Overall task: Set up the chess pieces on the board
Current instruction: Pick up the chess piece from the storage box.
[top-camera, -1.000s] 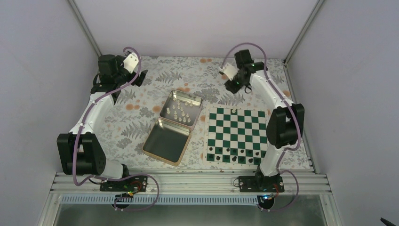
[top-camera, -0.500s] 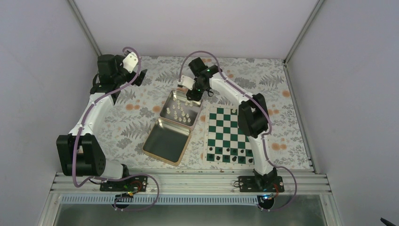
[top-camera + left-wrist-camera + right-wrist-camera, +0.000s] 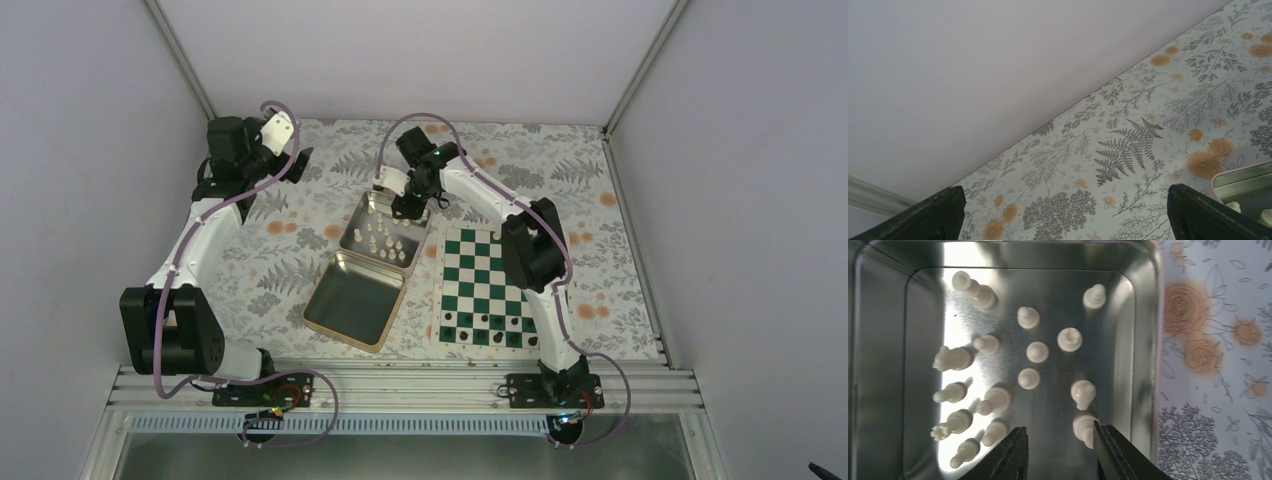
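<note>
The right gripper (image 3: 1058, 452) hangs half-open and empty above the chess pieces (image 3: 1037, 351) in the tin (image 3: 1145, 340). Next, it likely must descend and straddle 1 piece.

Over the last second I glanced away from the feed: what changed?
The right arm swung left from beyond the board to hover over the tin of white chess pieces, fingers apart and empty. Left arm, tin, board and dark pieces stayed put.
</note>
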Controlling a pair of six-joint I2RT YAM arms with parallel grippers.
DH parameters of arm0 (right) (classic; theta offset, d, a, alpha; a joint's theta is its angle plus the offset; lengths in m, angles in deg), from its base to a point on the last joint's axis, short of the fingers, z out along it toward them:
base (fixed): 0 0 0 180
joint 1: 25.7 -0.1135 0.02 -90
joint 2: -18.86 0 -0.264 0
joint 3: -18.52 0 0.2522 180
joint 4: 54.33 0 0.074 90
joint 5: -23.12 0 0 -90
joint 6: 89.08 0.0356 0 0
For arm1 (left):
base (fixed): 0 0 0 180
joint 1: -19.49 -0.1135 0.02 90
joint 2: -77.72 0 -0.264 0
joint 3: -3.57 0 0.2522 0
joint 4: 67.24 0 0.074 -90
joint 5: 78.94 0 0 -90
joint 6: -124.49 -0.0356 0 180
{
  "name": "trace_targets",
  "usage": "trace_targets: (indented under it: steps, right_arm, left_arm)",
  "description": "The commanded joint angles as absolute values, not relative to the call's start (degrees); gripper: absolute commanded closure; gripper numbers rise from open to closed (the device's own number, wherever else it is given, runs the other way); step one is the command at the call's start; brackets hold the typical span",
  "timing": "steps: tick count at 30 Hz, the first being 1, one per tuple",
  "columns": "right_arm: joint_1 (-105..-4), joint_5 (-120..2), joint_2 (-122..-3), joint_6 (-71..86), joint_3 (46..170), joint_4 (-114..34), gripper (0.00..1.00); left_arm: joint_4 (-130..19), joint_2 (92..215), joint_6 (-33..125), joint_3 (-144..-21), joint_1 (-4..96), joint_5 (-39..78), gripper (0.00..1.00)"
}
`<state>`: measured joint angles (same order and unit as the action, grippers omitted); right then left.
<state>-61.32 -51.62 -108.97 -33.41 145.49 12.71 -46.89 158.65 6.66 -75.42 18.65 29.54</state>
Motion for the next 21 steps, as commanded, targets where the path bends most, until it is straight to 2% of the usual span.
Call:
trace_targets:
  steps: [1,10,21]
  right_arm:
    - [-63.06,-48.95,-110.03,-34.85,146.06,15.41,0.65]
    - [-65.57,-48.85,-106.38,-35.70,139.17,15.47,0.67]
    - [-67.15,-48.51,-107.75,-36.15,140.46,17.54,0.67]
  left_arm:
    - [-48.36,157.09,6.72,-74.57,18.81,29.96,0.00]
    - [-48.27,157.48,6.87,-74.93,18.87,30.46,0.00]
    - [-48.12,157.37,6.61,-74.61,18.89,30.40,0.00]
